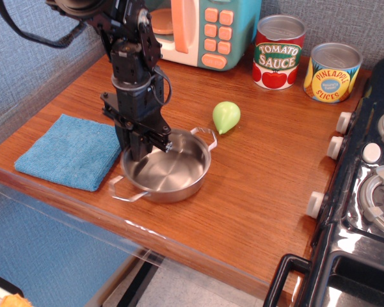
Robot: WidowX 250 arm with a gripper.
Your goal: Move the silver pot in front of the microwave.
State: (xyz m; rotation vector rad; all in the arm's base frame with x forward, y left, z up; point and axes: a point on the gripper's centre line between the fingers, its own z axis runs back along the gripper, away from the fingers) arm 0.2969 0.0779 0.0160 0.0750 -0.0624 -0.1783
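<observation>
The silver pot (169,171) sits near the front of the wooden counter, just right of the blue cloth, with one wire handle pointing back right and the other front left. My gripper (143,148) comes down from above onto the pot's back-left rim. Its black fingers are closed over the rim, one inside the pot and one outside. The microwave (208,31) stands at the back of the counter, well behind the pot, white and teal with orange-pink buttons.
A green pear-shaped toy (226,117) lies just behind and right of the pot. A blue cloth (70,151) lies at the front left. A tomato sauce can (279,52) and a pineapple can (333,72) stand at the back right. The black stove (371,192) fills the right side.
</observation>
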